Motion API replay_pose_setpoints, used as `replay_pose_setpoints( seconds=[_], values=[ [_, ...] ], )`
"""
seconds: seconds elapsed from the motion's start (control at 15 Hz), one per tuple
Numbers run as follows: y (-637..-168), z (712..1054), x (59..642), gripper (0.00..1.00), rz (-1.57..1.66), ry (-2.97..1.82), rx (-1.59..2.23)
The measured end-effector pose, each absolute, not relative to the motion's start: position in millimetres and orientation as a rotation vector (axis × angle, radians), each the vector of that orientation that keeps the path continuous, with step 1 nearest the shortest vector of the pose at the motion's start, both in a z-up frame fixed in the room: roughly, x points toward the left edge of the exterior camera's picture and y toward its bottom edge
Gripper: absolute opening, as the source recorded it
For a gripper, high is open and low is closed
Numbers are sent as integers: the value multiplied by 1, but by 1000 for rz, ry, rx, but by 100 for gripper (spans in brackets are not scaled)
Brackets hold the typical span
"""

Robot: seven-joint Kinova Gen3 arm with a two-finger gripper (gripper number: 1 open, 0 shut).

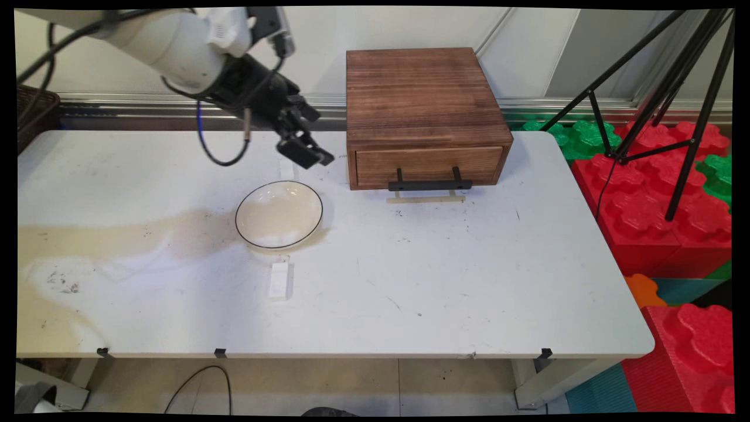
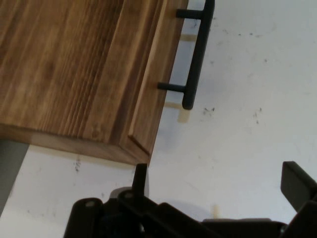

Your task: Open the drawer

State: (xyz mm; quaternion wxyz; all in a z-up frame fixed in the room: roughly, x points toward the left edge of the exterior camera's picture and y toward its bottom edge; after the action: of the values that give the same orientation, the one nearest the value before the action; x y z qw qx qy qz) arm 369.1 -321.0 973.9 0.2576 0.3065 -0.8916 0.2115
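My black gripper (image 1: 309,153) hangs open above the table, just left of a brown wooden drawer box (image 1: 422,111) and behind a white plate (image 1: 279,214) with a thin dark rim. Nothing is between its fingers. In the hand view the gripper (image 2: 218,181) points at the bare table beside the drawer box's (image 2: 74,64) near corner, with the black bar handle (image 2: 197,54) ahead. The drawer front (image 1: 429,166) sits flush, and its handle (image 1: 429,184) faces the table's near side.
A small white block (image 1: 279,280) lies just in front of the plate, and another pale piece (image 1: 286,170) lies behind it. A dark basket (image 1: 32,114) stands at the far left. A black tripod (image 1: 674,88) and red and green foam blocks (image 1: 656,205) stand to the table's right.
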Motion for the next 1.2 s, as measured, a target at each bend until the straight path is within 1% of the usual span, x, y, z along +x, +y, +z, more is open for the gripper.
replay_pose_setpoints(
  seconds=[0.67,1.2],
  values=[
    [-364,955,314,100,562,-2499,823],
    [-394,929,255,100,535,-2594,807]
  ],
)
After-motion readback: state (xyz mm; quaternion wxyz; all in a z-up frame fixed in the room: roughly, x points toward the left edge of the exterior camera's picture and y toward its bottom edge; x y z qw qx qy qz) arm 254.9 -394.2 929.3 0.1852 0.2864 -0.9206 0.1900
